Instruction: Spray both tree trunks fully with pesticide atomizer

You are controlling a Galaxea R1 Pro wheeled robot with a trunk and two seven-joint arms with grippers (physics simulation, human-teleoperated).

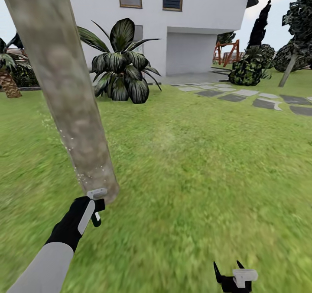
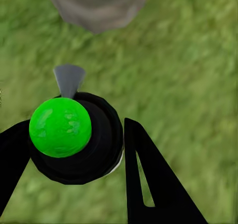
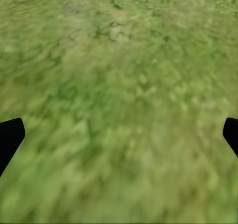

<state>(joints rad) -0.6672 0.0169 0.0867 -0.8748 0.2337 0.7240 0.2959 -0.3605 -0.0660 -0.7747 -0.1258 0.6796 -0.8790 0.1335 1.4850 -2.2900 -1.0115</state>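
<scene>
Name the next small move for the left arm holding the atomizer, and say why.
Probably raise the left gripper and keep spraying higher up the tree trunk. Its jaws are shut on the pesticide atomizer, aimed at the trunk's base, where the fine white specks cluster; the bark above looks bare.

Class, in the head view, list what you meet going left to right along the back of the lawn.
tree trunk → broad-leaved plant → white garage door → red-brown wooden frame → dark mottled bush → leaning thin trunk
</scene>
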